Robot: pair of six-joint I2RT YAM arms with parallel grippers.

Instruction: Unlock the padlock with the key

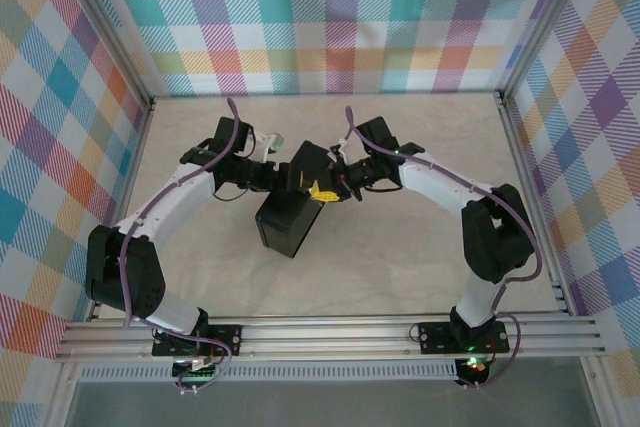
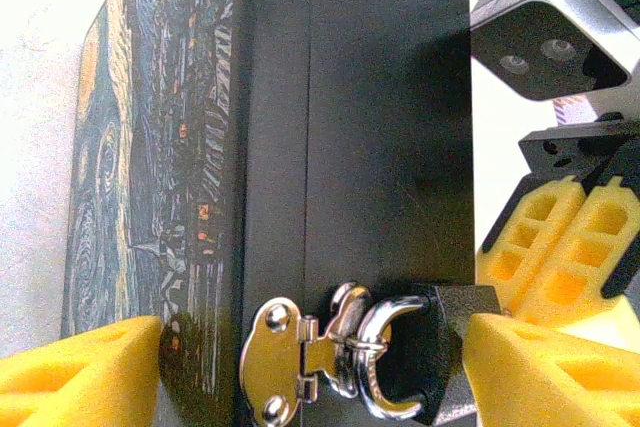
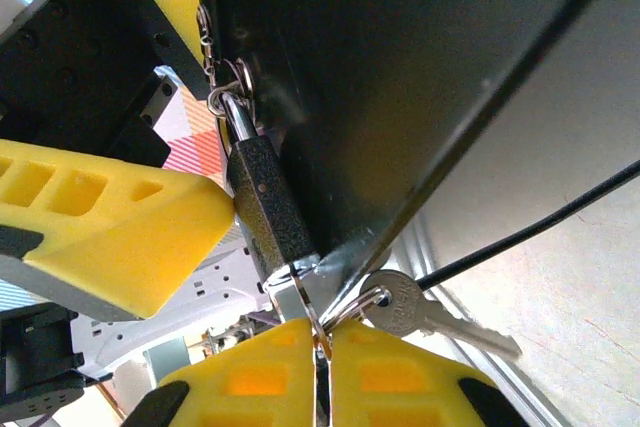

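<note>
Grey padlock [image 3: 265,202], centre-left on the tin's [image 2: 370,127] hasp [image 2: 290,362], sits between the fingers of the wide left claw [image 2: 315,342]; the right claw [image 3: 322,347], nearly closed on the key ring [image 3: 345,305], could slip off while turning.

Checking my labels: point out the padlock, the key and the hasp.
padlock [image 3: 262,202], right wrist view, on its dark grey body.
key [image 3: 408,305], right wrist view, on its round silver head.
hasp [image 2: 283,361], left wrist view, on its shiny hinged plate.
</note>
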